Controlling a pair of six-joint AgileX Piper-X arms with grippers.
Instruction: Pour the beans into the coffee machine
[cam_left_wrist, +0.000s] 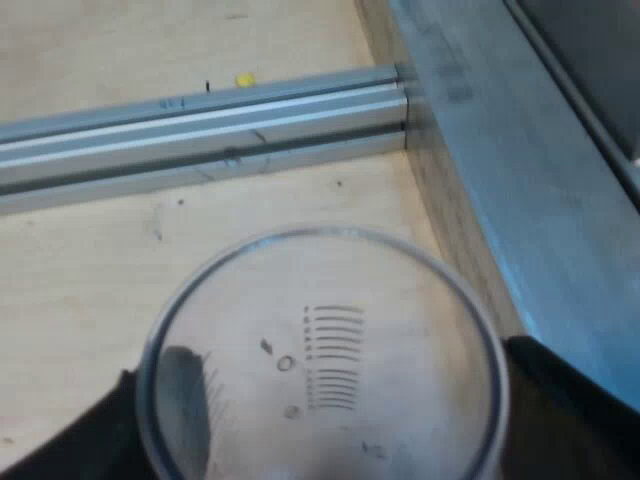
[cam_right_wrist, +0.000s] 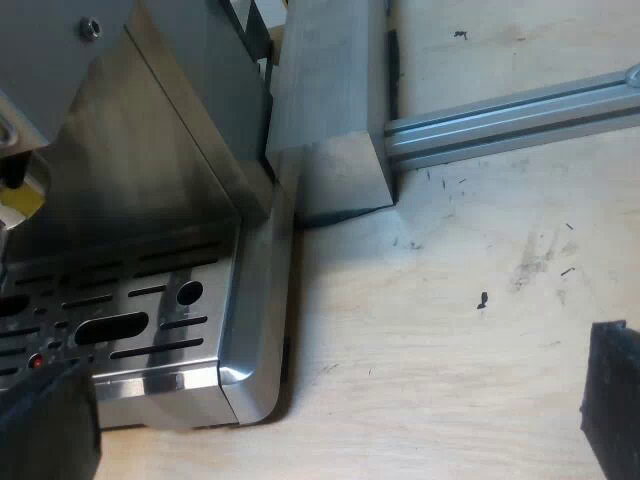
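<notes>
In the left wrist view, the left gripper (cam_left_wrist: 325, 405) holds the measuring glass (cam_left_wrist: 320, 340). One black finger (cam_left_wrist: 565, 400) presses against each side of the clear wall, just under the rim. The glass has its open mouth towards the camera, so its long axis runs straight away from the lens towards the wooden table (cam_left_wrist: 90, 270). The printed scale lines show on the wall, and the wood grain shows through the clear base. I cannot tell whether the base rests on the table or hangs above it. Beyond the glass, an aluminium rail (cam_left_wrist: 200, 125) lies across the table and butts into a grey metal block (cam_left_wrist: 500, 160). A small yellow dot (cam_left_wrist: 244, 79) sits on the wood past the rail.

The right wrist view shows the espresso machine (cam_right_wrist: 150, 170). The right gripper (cam_right_wrist: 330, 415) hangs over bare table beside the machine's base, its fingers spread wide with nothing between them. One finger is at the corner of the slotted steel drip tray (cam_right_wrist: 130, 320). Farther off, the machine's steel body rises, with the grey block and the rail beside it.
</notes>
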